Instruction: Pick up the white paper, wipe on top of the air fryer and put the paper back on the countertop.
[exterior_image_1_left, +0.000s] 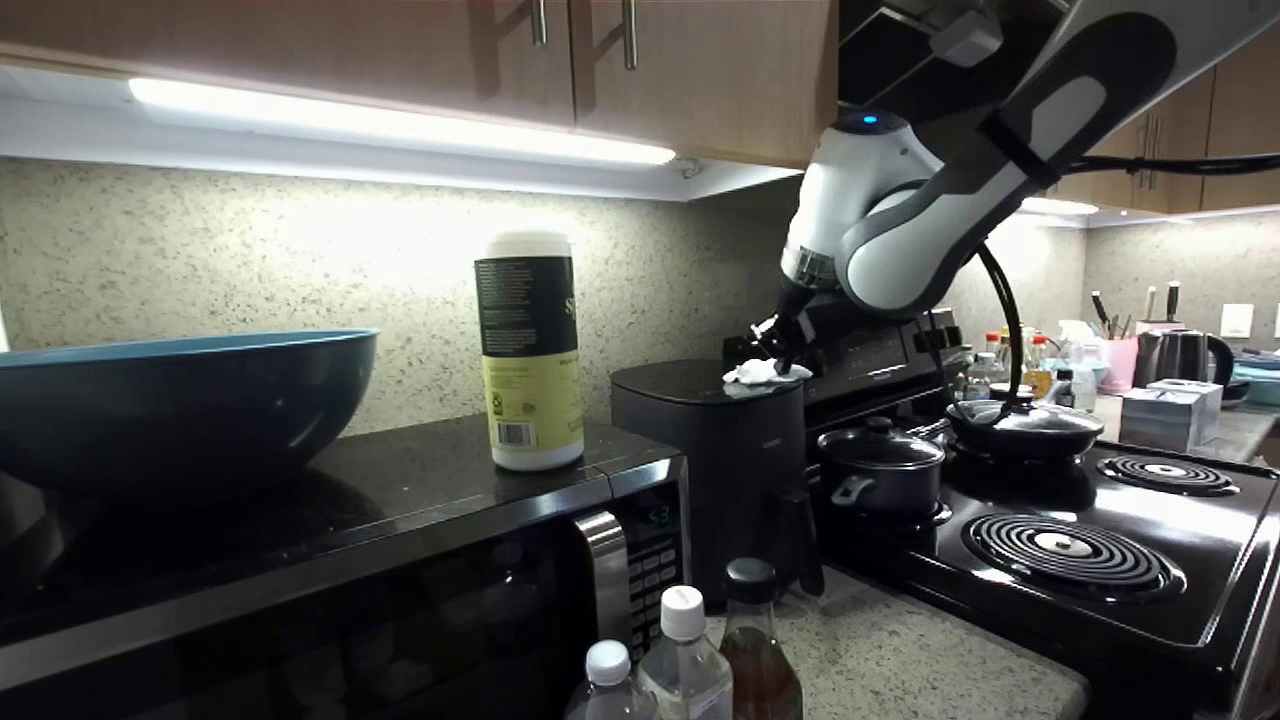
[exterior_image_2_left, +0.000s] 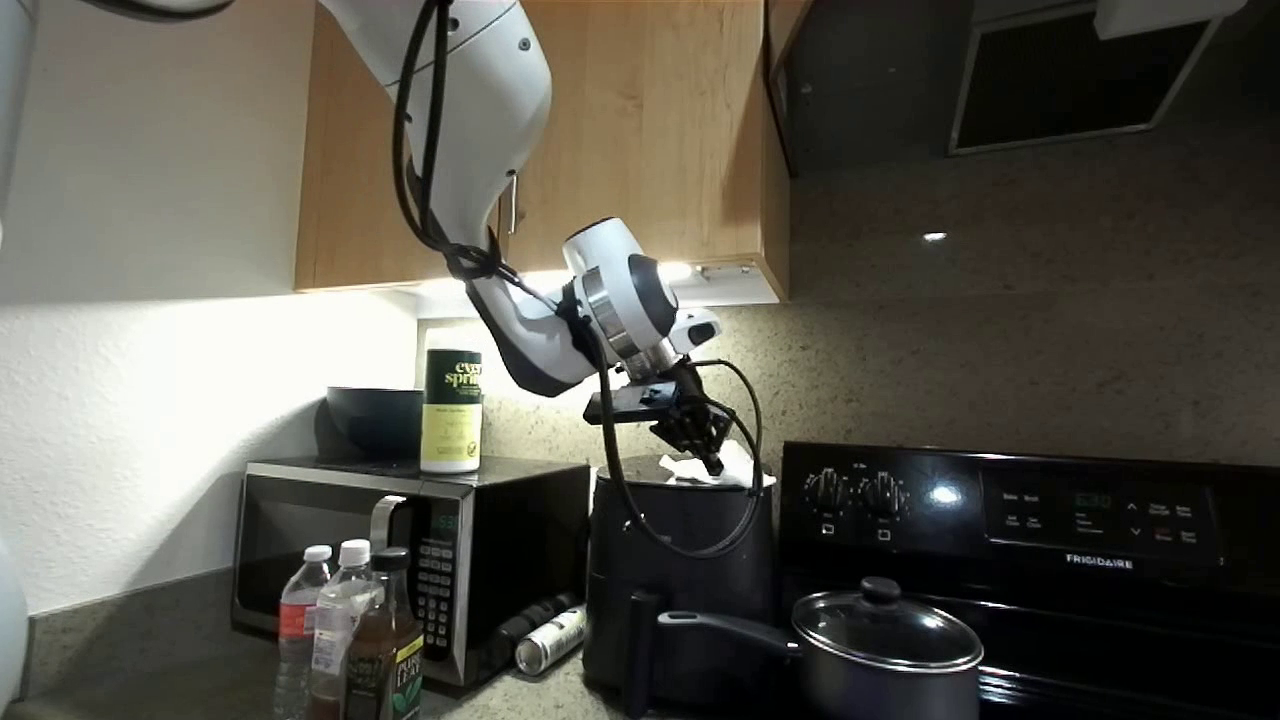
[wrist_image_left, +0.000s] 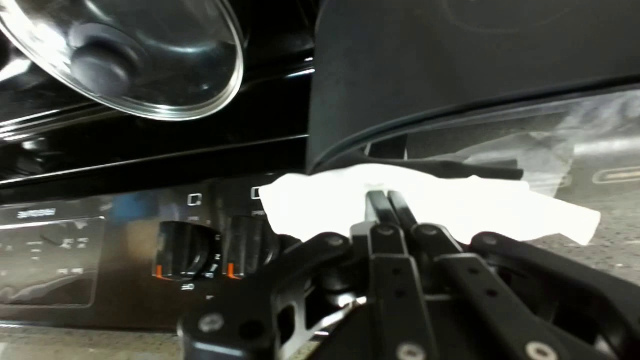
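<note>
We seem to be wiping: our claw (wrist_image_left: 385, 194) pinches the white paper (wrist_image_left: 445, 202) on the air fryer (exterior_image_1_left: 710, 470), right below the claw, so next we should rub across its top.

The crumpled white paper wad (exterior_image_1_left: 762, 374) looks matt; the tall boxy black plastic-looking air fryer (exterior_image_1_left: 690, 470) has matt sides, a glossy top. At its three o'clock in both exterior views, the flat-topped black enamel-looking stove (exterior_image_1_left: 1225, 545) gleams. The flat greyish-tan speckled stone-like bench (exterior_image_1_left: 900, 640) looks dull.
</note>
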